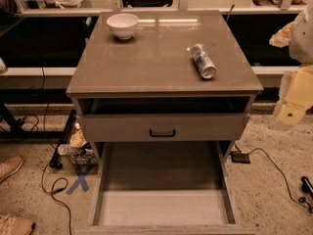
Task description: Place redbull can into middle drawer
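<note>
The redbull can (203, 60) lies on its side on the right part of the grey cabinet top (146, 62), its silver end pointing toward the front. The middle drawer (161, 207) is pulled far out below, showing a pale plank floor and low side walls, with nothing in it. My gripper (292, 112) shows as cream and yellow parts at the right edge of the view. It hangs beside the cabinet's front right corner, apart from the can and higher than the cabinet top.
A white bowl (122, 25) stands at the back left of the top. A flat grey drawer front with a black handle (162, 132) sits above the open drawer. Cables (54, 185), a blue tape cross (80, 179) and someone's shoes (10, 166) are on the floor at left.
</note>
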